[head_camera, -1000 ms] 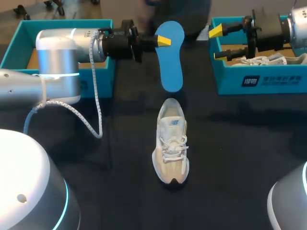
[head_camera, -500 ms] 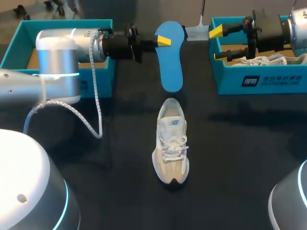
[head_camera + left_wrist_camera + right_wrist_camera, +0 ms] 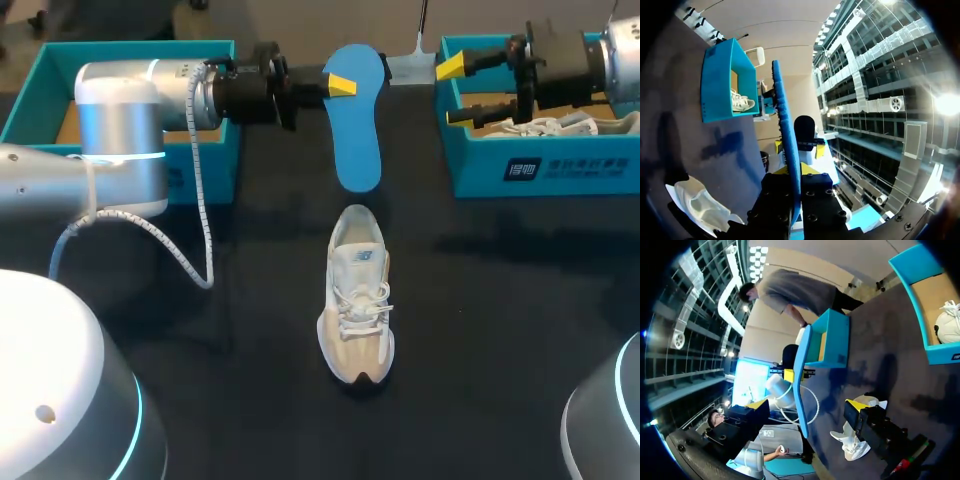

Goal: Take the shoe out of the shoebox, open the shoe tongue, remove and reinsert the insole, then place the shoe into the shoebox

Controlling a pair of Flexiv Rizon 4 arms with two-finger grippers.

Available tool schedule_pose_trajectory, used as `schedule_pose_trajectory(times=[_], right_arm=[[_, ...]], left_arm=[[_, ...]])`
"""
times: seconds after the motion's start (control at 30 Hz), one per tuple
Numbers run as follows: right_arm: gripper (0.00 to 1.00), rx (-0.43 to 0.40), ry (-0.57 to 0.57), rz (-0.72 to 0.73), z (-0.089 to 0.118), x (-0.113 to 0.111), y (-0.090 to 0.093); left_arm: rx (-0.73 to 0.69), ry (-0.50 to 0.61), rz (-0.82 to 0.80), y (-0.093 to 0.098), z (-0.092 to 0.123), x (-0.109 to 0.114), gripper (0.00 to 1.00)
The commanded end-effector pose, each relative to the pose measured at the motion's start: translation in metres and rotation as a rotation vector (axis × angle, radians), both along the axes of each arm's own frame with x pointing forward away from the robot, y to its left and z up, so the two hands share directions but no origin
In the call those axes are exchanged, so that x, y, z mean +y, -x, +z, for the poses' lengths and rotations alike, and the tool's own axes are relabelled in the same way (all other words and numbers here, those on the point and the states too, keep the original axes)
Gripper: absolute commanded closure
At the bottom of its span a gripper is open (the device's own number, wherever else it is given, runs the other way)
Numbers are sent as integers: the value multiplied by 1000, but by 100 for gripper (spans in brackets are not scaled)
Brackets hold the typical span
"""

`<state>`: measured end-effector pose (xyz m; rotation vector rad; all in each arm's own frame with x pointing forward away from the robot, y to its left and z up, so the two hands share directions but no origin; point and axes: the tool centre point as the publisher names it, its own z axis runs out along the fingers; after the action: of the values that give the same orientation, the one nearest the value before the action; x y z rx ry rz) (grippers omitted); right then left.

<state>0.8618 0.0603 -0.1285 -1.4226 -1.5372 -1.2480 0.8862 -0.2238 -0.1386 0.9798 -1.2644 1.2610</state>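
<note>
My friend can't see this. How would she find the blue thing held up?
On the black table, find the white and beige sneaker. Beyond its heel, the left gripper holds a flat blue insole. Only it is foot-shaped with no laces.

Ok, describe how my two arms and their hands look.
The left arm and right arm are thick silver-white cylinders with glowing light-blue rings. A white coiled cable loops from the left wrist. Both wrists end in black hardware; the left hand and right hand have black fingers with bright yellow tips.
</note>
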Motion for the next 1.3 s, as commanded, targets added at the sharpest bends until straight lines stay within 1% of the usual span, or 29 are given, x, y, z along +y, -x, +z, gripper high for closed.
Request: schedule_pose_trajectory(times=[0.03,0.17,0.2,0.23,0.27,0.33,0.4,0.47,0.57,0.63,0.7,0.77,0.87,0.93,0.97,1.3], right_arm=[[0,2,3,-1,0,2,-1],[0,2,3,-1,0,2,-1],[0,2,3,-1,0,2,-1],[0,2,3,-1,0,2,-1],[0,2,3,-1,0,2,-1],[0,2,3,-1,0,2,-1],[0,2,3,-1,0,2,-1],[0,2,3,-1,0,2,-1],[0,2,3,-1,0,2,-1],[0,2,3,-1,0,2,-1],[0,2,3,-1,0,2,-1],[0,2,3,-1,0,2,-1],[0,2,3,-1,0,2,-1],[0,2,3,-1,0,2,-1],[0,2,3,-1,0,2,-1],[0,2,3,-1,0,2,-1]], left_arm=[[0,-2,2,1,0,0,100],[0,-2,2,1,0,0,100],[51,13,-3,4,2,2,100],[58,-3,0,5,2,3,100],[100,-12,-1,5,1,5,100],[95,3,-2,5,0,7,100],[95,-9,-11,5,-1,8,100],[130,-11,-4,5,-1,8,100],[150,-25,-5,7,2,7,100],[140,-19,0,8,4,6,100],[106,-16,-6,8,5,6,100],[49,-37,-8,6,5,7,100],[-137,-34,2,0,9,7,100],[-213,-5,27,-4,14,7,100],[-224,14,35,-6,18,7,100],[-224,14,35,-6,18,7,100]])
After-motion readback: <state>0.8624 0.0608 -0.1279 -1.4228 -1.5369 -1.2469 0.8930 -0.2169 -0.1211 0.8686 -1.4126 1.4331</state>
